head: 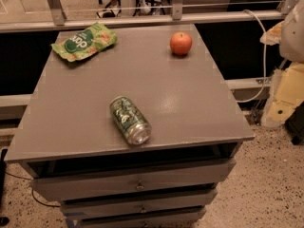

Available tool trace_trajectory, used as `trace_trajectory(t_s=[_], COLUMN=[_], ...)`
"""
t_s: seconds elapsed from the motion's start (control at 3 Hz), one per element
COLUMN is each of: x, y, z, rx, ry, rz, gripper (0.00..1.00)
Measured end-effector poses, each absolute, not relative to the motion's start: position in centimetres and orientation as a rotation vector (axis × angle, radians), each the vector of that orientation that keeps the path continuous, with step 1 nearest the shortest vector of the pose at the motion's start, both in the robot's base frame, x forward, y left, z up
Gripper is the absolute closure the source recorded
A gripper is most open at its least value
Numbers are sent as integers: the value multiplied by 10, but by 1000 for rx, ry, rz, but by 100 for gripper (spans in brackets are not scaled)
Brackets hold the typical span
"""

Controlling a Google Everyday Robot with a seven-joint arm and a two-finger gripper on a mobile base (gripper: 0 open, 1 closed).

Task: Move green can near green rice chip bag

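Note:
The green can (130,120) lies on its side near the front edge of the grey tabletop (180,94), with its silver end facing the front right. The green rice chip bag (84,42) lies flat at the back left corner of the top, far from the can. My gripper (286,91) shows as a pale white and yellowish shape at the right edge of the view. It is off the table and well away from both the can and the bag, and it holds nothing that I can see.
An orange-red apple (181,43) stands at the back right of the top. The top belongs to a grey drawer cabinet (137,182). A rail (142,20) runs behind it. A white cable (263,56) hangs at the right over speckled floor.

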State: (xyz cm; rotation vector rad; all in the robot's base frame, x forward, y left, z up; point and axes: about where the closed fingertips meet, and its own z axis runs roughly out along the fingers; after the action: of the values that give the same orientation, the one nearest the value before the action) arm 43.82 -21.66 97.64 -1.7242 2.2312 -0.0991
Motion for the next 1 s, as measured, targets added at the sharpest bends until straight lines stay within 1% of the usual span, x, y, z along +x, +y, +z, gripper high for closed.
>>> trace_trajectory(t_s=[0.33,0.67,1.0], x=[438,443,455], y=[-217,-202,-171], z=[976,966,945], rx=[-1724,-1715,-1673], ry=[2231,2239,2259], rz=[-99,-71,23], gripper=[0,0,0])
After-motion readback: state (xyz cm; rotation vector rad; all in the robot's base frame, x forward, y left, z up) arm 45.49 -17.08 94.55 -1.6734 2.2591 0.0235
